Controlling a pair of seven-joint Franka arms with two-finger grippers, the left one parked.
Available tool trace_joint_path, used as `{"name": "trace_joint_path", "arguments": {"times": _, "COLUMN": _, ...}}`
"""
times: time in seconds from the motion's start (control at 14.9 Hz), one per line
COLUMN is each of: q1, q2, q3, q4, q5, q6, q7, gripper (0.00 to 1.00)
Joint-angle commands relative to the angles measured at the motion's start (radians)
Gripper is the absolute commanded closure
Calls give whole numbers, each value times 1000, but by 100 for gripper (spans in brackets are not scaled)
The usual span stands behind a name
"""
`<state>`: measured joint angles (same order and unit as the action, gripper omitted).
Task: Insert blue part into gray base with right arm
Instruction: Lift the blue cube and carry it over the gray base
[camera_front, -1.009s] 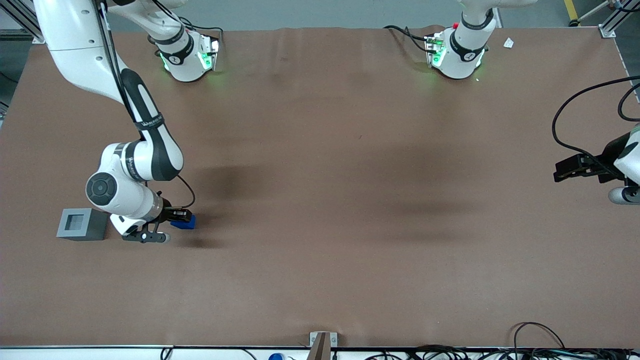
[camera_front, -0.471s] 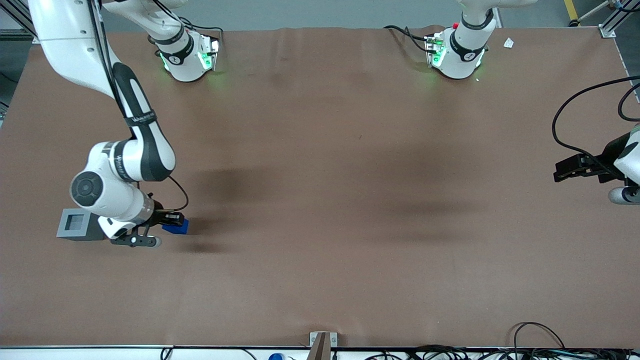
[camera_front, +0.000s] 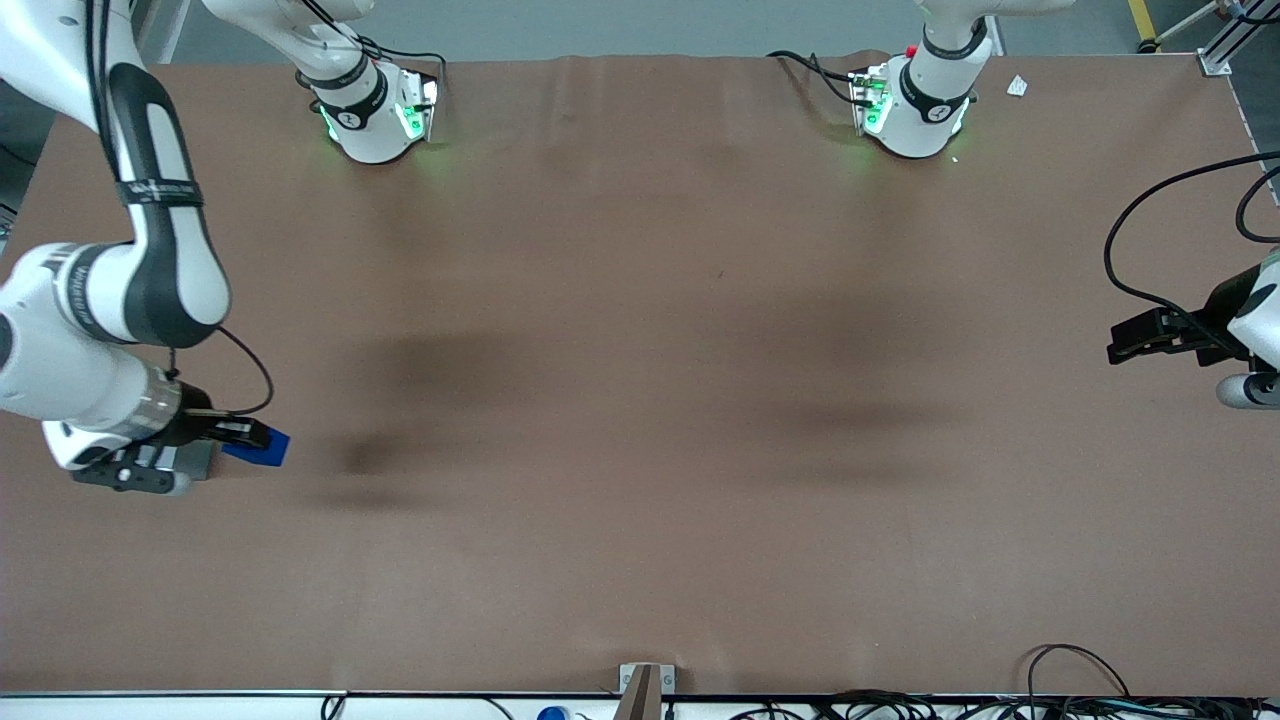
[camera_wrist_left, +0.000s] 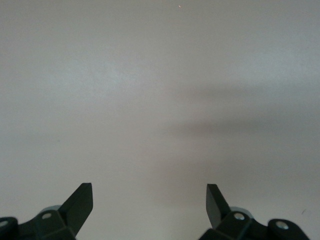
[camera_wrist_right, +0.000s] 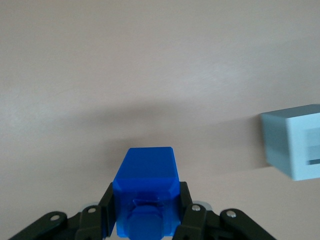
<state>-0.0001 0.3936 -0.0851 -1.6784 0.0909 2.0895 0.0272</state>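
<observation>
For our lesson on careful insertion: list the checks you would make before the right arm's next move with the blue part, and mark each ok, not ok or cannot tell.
1. Blue part held between the fingers of the claw: ok.
2. Part lifted off the table, with its shadow on the surface below: ok.
3. Gray base in sight of the wrist camera: ok.
4. Part above the base's recess: not ok; the base sits off to one side of it.
5. Part's stub turned toward the recess: cannot tell.
6. Recess free of obstruction: cannot tell; the arm covers most of the base in the front view.
</observation>
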Motion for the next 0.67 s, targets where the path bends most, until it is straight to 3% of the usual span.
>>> {"name": "trace_joint_path", "arguments": {"times": 0.0, "q1": -64, "q2": -35, "q3": 15, "q4": -12, "q5": -8, "q6": -9, "q7": -58, "gripper": 84}}
{"name": "trace_joint_path", "arguments": {"times": 0.61, "q1": -190, "q2": -47, "q3": 15, "q4": -12, "q5": -8, "q6": -29, "q7": -243, "gripper": 84}}
